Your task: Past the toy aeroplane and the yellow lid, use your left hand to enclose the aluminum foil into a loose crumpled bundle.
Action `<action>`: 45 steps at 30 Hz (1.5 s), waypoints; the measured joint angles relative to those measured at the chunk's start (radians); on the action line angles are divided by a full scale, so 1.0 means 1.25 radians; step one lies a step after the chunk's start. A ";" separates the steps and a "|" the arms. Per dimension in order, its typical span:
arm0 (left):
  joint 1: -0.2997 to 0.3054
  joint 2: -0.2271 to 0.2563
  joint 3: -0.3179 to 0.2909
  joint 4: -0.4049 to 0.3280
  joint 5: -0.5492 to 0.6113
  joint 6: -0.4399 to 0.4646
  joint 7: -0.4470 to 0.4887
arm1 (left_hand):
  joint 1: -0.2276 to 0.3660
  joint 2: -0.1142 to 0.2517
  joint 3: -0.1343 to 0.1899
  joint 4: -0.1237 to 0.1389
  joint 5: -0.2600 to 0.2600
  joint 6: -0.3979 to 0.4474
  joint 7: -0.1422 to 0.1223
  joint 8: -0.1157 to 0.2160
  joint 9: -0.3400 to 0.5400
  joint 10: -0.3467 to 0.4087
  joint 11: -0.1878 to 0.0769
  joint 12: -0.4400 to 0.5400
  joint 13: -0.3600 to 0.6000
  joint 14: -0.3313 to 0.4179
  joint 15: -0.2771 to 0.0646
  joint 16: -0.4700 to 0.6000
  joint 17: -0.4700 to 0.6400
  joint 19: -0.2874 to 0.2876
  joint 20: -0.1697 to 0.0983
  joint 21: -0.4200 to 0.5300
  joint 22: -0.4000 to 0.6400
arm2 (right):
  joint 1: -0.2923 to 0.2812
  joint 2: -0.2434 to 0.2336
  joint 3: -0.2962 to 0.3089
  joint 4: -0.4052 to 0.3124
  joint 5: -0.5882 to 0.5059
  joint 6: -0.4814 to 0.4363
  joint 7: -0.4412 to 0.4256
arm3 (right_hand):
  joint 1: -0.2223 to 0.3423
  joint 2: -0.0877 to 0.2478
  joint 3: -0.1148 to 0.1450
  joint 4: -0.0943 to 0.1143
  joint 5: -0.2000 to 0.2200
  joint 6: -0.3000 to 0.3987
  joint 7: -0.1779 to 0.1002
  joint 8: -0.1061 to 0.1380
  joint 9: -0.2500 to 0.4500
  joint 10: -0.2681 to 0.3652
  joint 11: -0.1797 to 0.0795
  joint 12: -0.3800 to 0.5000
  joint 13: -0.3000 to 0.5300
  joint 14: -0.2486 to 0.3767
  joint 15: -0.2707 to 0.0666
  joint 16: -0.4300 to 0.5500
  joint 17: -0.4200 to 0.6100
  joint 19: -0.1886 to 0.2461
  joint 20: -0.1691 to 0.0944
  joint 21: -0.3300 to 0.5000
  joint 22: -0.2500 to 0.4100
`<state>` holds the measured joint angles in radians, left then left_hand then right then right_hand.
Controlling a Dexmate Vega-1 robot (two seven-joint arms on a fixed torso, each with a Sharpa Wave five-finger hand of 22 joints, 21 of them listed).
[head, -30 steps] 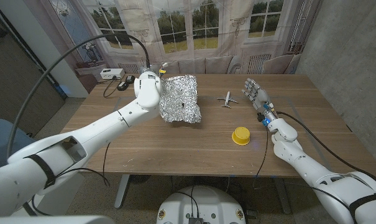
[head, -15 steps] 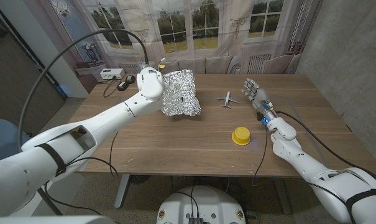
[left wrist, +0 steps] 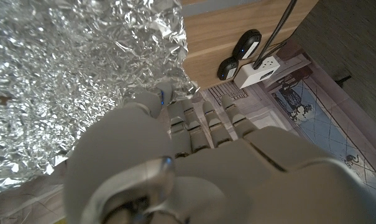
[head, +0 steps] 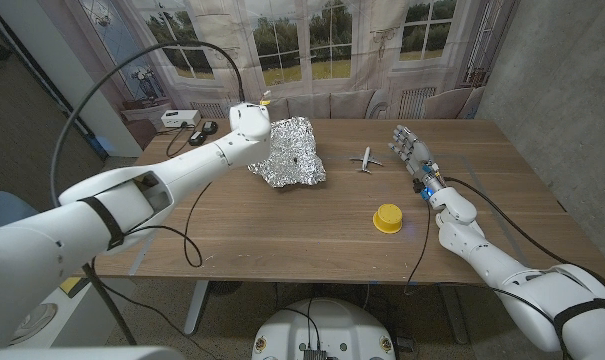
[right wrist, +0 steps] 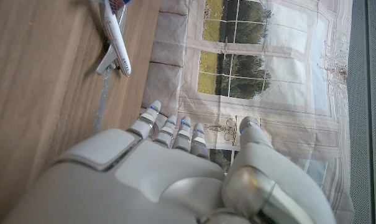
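Filling the middle of the head view, the wooden table point(head: 282, 225) runs back toward a backdrop printed with tall windows, trees and a lawn point(head: 302, 50), with a grey wall point(head: 552, 70) on the robot's right. The largest thing on the boards is the aluminum foil point(head: 292, 150), a crinkled sheet humped up at the far middle of the table, its lower edges on the wood. The left hand point(head: 248, 120) is at the foil's left upper side; in the left wrist view its fingers point(left wrist: 203, 121) reach to the foil's crumpled edge point(left wrist: 82, 74), but I cannot tell whether they grip it or merely touch it. The right hand point(head: 409, 146) stands upright on the table's right side with its fingers straight and close together, holding nothing, just beside the toy aeroplane point(head: 366, 160). That white aeroplane lies between the foil and the right hand, apart from both, and shows again in the right wrist view point(right wrist: 115, 43). The yellow lid point(head: 387, 218) sits nearer the robot, well apart from the foil. At the far left corner lie a white power strip point(head: 179, 118) and black plugs point(head: 202, 131), with a dark cable point(head: 182, 60) arching over the left arm.
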<state>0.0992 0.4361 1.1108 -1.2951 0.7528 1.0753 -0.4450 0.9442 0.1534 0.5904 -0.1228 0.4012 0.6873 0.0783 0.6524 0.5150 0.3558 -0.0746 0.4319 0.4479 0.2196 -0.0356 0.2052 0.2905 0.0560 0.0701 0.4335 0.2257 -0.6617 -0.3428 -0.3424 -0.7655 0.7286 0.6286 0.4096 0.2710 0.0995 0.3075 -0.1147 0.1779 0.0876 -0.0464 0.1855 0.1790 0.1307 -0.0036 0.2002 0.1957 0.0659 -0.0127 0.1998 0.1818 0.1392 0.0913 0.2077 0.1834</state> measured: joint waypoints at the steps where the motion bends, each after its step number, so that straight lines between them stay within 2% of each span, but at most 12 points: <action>1: -0.010 -0.005 0.008 0.015 0.000 0.000 0.000 | -0.002 0.002 0.002 0.000 0.004 -0.003 0.003 0.000 0.016 -0.001 0.001 0.000 0.000 0.000 0.000 0.000 0.000 -0.001 0.001 0.000 0.000 | 0.000 0.000 0.000 0.000 0.000 0.000 0.000 | 0.000 0.000 0.000 0.000 0.000 0.000 0.000 0.000 0.000 0.000 0.000 0.000 0.000 0.000 0.000 0.000 0.000 0.000 0.000 0.000 0.000; 8: -0.078 -0.045 0.078 0.117 -0.054 -0.022 -0.038 | -0.008 -0.002 0.009 -0.002 0.014 -0.002 0.002 0.000 0.040 -0.007 -0.002 0.000 0.000 -0.008 0.000 0.000 0.000 -0.005 -0.003 0.008 0.004 | 0.001 0.000 0.000 0.002 -0.001 0.003 -0.002 | 0.000 0.000 0.000 0.000 0.000 0.000 0.000 0.000 0.000 0.000 0.000 0.000 0.000 0.000 0.000 0.000 0.000 0.000 0.000 0.000 0.000; 15: -0.146 -0.104 0.169 0.245 -0.095 -0.061 -0.096 | -0.019 -0.013 0.020 -0.014 0.029 0.017 -0.014 0.000 0.041 -0.007 -0.002 0.000 0.000 -0.008 0.000 0.000 0.000 -0.005 -0.003 0.014 0.004 | -0.003 -0.002 0.004 0.001 0.000 0.006 -0.003 | 0.000 0.000 -0.003 -0.003 0.000 0.000 0.000 0.000 0.000 0.000 0.000 0.000 0.000 0.000 0.000 0.000 0.000 0.000 0.000 0.000 0.000; 24: -0.196 -0.166 0.270 0.364 -0.096 -0.061 -0.096 | -0.035 -0.029 0.024 -0.022 0.032 0.042 -0.014 0.000 0.041 -0.016 -0.005 -0.004 0.000 -0.002 0.000 0.000 -0.001 -0.013 0.004 0.015 0.004 | -0.011 -0.007 0.008 -0.009 0.003 0.006 -0.006 | 0.000 0.000 -0.003 -0.003 0.000 0.000 0.000 0.000 0.000 0.000 0.000 0.000 0.000 0.000 0.000 0.000 0.000 0.000 0.000 0.000 0.000; 25: -0.201 -0.176 0.286 0.381 -0.095 -0.091 -0.147 | -0.041 -0.034 0.023 -0.022 0.032 0.045 -0.014 0.000 0.041 -0.025 -0.005 -0.007 0.000 -0.004 0.000 0.000 0.001 -0.016 0.007 0.019 0.004 | -0.012 -0.007 0.008 -0.010 0.004 0.006 -0.006 | 0.000 0.000 -0.003 -0.003 0.000 0.000 0.000 0.000 0.000 0.000 0.000 0.000 0.000 0.000 0.000 0.000 0.000 0.000 0.000 0.000 0.000; 26: -0.203 -0.181 0.294 0.390 -0.090 -0.093 -0.153 | -0.059 -0.034 0.017 -0.016 0.027 0.036 -0.020 0.015 0.041 -0.033 -0.004 -0.010 -0.001 -0.011 0.002 0.000 0.003 -0.018 0.009 0.021 0.004 | -0.013 -0.008 0.008 -0.012 0.004 0.006 -0.006 | 0.000 0.000 -0.003 -0.003 0.000 0.000 0.000 0.000 0.000 0.000 0.000 0.000 0.000 0.000 0.000 0.000 0.000 0.000 0.000 0.000 0.000; 28: -0.207 -0.189 0.307 0.402 -0.090 -0.093 -0.153 | -0.086 -0.037 0.010 -0.009 0.013 -0.019 -0.037 0.078 0.041 -0.048 -0.004 -0.012 -0.002 -0.023 0.006 0.000 0.007 -0.029 0.014 0.021 0.004 | -0.013 -0.008 0.008 -0.012 0.004 0.006 -0.007 | 0.000 0.000 -0.003 -0.003 0.000 0.000 0.000 0.000 0.000 0.000 0.000 0.000 0.000 0.000 0.000 0.000 0.000 0.000 0.000 0.000 0.000; 29: -0.210 -0.193 0.319 0.409 -0.090 -0.093 -0.153 | -0.099 -0.038 0.005 -0.006 0.001 -0.050 -0.042 0.082 0.076 -0.058 -0.004 -0.016 -0.002 -0.030 0.008 0.000 0.008 -0.036 0.016 0.024 0.004 | -0.013 -0.008 0.008 -0.012 0.005 0.006 -0.007 | 0.000 0.000 -0.003 -0.003 0.000 0.000 0.000 0.000 0.000 0.000 0.000 0.000 0.000 0.000 0.000 0.000 0.000 0.000 0.000 0.000 0.000; 31: -0.213 -0.196 0.331 0.414 -0.078 -0.096 -0.168 | -0.115 -0.042 -0.006 -0.001 -0.017 -0.095 -0.047 0.061 0.096 -0.075 -0.002 -0.021 -0.002 -0.040 0.012 0.000 0.012 -0.043 0.023 0.027 0.004 | -0.016 -0.010 0.009 -0.016 0.005 0.006 -0.007 | 0.000 0.000 -0.003 -0.003 0.000 0.000 0.000 0.000 0.000 0.000 0.000 0.000 0.000 0.000 0.000 0.000 0.000 0.000 0.000 0.000 0.000; 38: -0.222 -0.198 0.374 0.413 -0.058 -0.095 -0.190 | -0.152 -0.050 -0.043 -0.011 -0.060 -0.240 -0.050 -0.042 0.031 -0.125 0.011 -0.033 -0.002 -0.071 0.025 0.000 0.013 -0.066 0.031 0.027 0.004 | -0.019 -0.012 0.010 -0.022 0.006 0.006 -0.009 | 0.000 0.000 -0.003 -0.003 0.000 0.003 0.003 0.000 0.000 0.000 0.000 0.000 0.000 0.000 0.000 0.000 0.000 0.000 0.000 0.000 0.000; 42: -0.227 -0.196 0.387 0.407 -0.054 -0.096 -0.200 | -0.168 -0.055 -0.065 -0.013 -0.086 -0.293 -0.047 -0.092 -0.002 -0.148 0.019 -0.033 -0.002 -0.088 0.033 -0.005 0.006 -0.076 0.036 0.027 0.001 | -0.021 -0.013 0.010 -0.024 0.006 0.006 -0.012 | 0.000 0.000 -0.003 -0.003 0.000 0.004 0.004 0.000 0.000 0.003 0.003 0.000 0.000 0.000 0.000 0.000 0.000 0.000 0.000 0.000 0.000; 45: -0.229 -0.194 0.395 0.402 -0.047 -0.097 -0.211 | -0.186 -0.060 -0.078 -0.010 -0.104 -0.331 -0.058 -0.128 -0.025 -0.155 0.020 -0.033 -0.003 -0.094 0.032 -0.005 0.002 -0.081 0.035 0.027 0.001 | -0.023 -0.013 0.011 -0.027 0.006 0.006 -0.013 | 0.000 0.000 -0.003 -0.003 0.000 0.004 0.004 0.000 0.000 0.003 0.003 0.000 0.000 0.000 0.000 0.000 0.000 0.000 0.000 0.000 0.000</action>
<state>-0.1871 0.1940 1.6044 -0.7926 0.6941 0.9540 -0.7088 0.7122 0.0790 0.4926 -0.1358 0.2708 0.2737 0.0063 0.4919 0.4843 0.1621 -0.0494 0.3901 0.4440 0.1020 0.0038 0.1995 0.2928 -0.0456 0.1141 0.4674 0.2275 -0.6905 -0.3595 -0.3285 -0.7991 0.7359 0.6360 0.3938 0.2710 0.0994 0.3034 -0.1188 0.1779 0.0931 -0.0409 0.1855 0.1790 0.1344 0.0001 0.2002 0.1957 0.0659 -0.0127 0.1998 0.1818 0.1392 0.0913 0.2077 0.1834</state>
